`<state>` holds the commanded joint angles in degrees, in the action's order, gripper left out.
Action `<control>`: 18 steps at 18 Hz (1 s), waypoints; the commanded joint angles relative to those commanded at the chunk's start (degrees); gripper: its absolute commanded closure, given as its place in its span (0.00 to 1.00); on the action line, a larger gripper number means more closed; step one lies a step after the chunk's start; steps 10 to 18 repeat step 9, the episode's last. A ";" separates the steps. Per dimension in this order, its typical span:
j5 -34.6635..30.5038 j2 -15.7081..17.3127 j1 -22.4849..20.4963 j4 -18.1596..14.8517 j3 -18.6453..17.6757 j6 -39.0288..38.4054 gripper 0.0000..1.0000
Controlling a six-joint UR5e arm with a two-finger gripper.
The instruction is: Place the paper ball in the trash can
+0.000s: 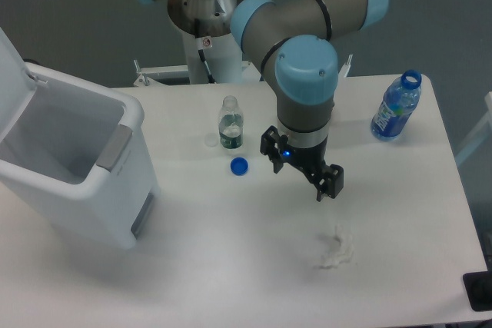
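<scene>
White rectangular table (231, 266): work surface carrying all items listed below.

Large white rectangular plastic trash can (84, 190): stands at the left end of the table, slightly tilted in the view. Its hinged white lid (9, 63) is raised at the far left, leaving the bin's mouth open. A grey panel (114, 147) sits on the rim facing the table's middle. Nothing can be made out inside.

Small compact white paper ball: not visible anywhere on the table or in the open bin; its whereabouts cannot be told.

Black two-finger gripper (302, 170): hangs from the grey-and-light-blue arm (307, 74) over the middle of the table, above and to the upper left of the loose paper. One dark finger shows at each side of the wrist, set apart from each other, with nothing seen between them. A small blue light glows on the wrist.

Flat, loose, elongated white paper crumple (337, 247): lies on the table below and right of the gripper, apart from it.

Small clear plastic bottle with green label (230, 124): upright, uncapped, left of the arm.

Blue round bottle cap (239, 165): lies on the table just below the small bottle.

Blue plastic water bottle (396, 107): upright, open-necked, near the table's right far corner.

White pedestal (211, 51): robot base, behind the table's far edge.
</scene>
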<state>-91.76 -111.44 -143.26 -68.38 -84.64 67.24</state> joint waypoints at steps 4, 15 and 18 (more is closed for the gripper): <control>-0.17 -1.67 -1.76 0.88 0.44 0.00 0.00; -0.26 -2.64 -2.81 2.55 0.44 0.00 0.00; -0.26 -2.64 -2.81 2.55 0.44 0.00 0.00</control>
